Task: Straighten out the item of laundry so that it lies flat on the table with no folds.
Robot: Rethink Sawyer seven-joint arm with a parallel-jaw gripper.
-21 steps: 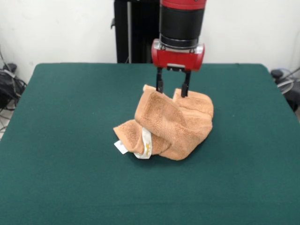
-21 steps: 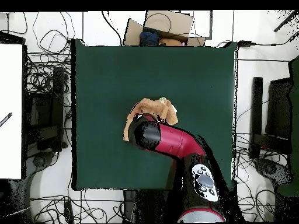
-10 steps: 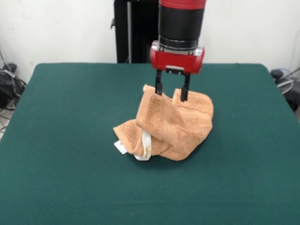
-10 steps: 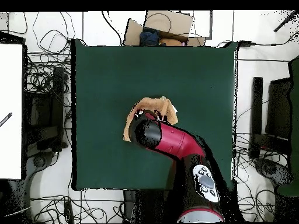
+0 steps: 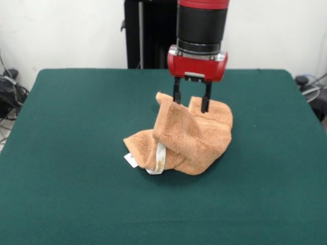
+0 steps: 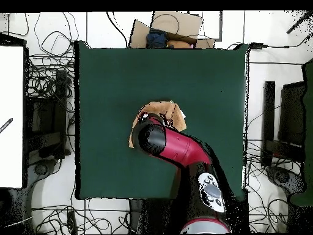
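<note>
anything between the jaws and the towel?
Nothing. In the front view the open gripper sits right at the crumpled towel's top fold, with no gap visible.

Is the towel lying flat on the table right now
No, the towel is bunched in a folded heap on the table, with the open claw at its top edge.

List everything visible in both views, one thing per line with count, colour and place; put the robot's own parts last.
towel: one, orange-tan, bunched in folds near the middle of the table, part of it raised.
tags: white, at the towel's lower front edge.
table: one, dark green, fills most of both views.
cables: many, black, on the floor around the table in the overhead view.
cardboard box: one, brown, past the table's top edge in the overhead view.
arm: one, red and black, over the towel.
gripper: one, black fingers open, tips at the towel's raised top fold.
</note>
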